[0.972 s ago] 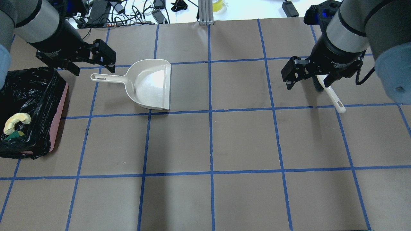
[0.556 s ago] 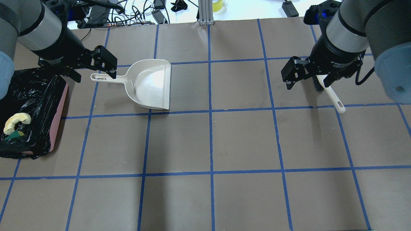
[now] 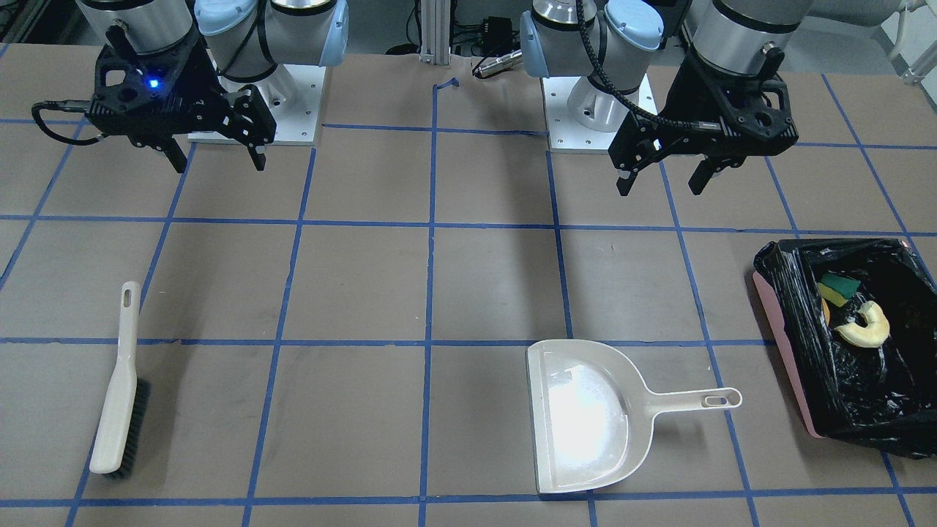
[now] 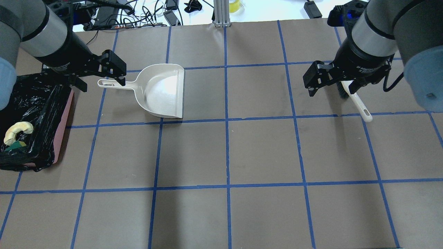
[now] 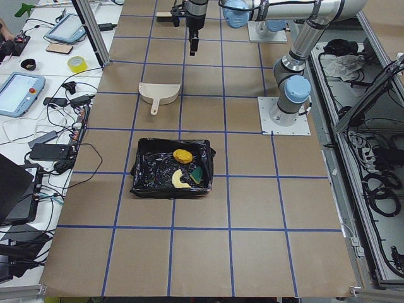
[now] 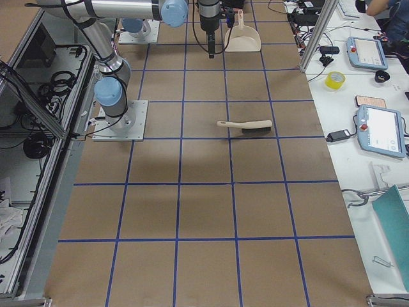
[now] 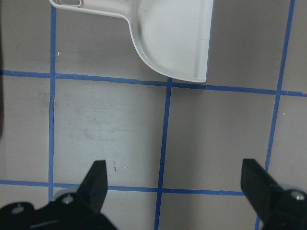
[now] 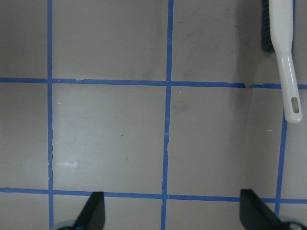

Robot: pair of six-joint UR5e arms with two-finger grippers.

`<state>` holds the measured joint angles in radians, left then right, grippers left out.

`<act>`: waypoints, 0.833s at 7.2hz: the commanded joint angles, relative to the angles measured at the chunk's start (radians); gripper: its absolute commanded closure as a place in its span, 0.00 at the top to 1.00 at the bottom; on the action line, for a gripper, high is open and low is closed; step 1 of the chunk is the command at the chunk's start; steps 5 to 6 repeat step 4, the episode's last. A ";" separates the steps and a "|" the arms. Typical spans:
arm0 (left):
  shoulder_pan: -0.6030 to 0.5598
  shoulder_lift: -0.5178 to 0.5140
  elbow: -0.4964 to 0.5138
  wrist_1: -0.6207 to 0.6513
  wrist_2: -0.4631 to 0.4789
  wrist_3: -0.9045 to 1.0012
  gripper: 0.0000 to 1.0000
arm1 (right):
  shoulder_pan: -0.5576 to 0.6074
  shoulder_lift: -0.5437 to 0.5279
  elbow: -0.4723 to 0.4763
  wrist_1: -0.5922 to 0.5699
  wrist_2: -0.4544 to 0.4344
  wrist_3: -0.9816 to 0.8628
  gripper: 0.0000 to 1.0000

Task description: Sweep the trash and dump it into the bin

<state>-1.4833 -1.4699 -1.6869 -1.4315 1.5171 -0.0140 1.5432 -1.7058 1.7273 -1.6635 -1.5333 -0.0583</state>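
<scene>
A dustpan (image 3: 578,417) and a brush (image 3: 117,395) lie well apart on the gridded surface (image 3: 359,285). Just beyond, the trash (image 3: 864,324) sits inside the black-lined bin (image 3: 801,337). Farther back, the left tool (image 3: 659,187) and right tool (image 3: 218,165) hover, both spread wide.

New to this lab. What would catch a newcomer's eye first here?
The pink-sided bin lined with glossy black plastic, at the robot's far left, holds a tan croissant-like piece, a golden-brown lump and a yellow-green sponge wedge. An empty cream dustpan near it and a cream dark-bristled brush on the robot's right lie on the table, with the left gripper and right gripper open and empty.
</scene>
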 commanded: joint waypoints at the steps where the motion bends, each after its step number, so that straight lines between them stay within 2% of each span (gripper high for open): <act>1: 0.005 -0.004 0.001 0.008 0.002 -0.003 1.00 | 0.000 0.000 0.000 0.001 -0.001 0.000 1.00; 6: 0.006 -0.013 0.001 0.011 0.000 -0.004 1.00 | 0.000 -0.002 0.000 0.001 -0.001 0.000 1.00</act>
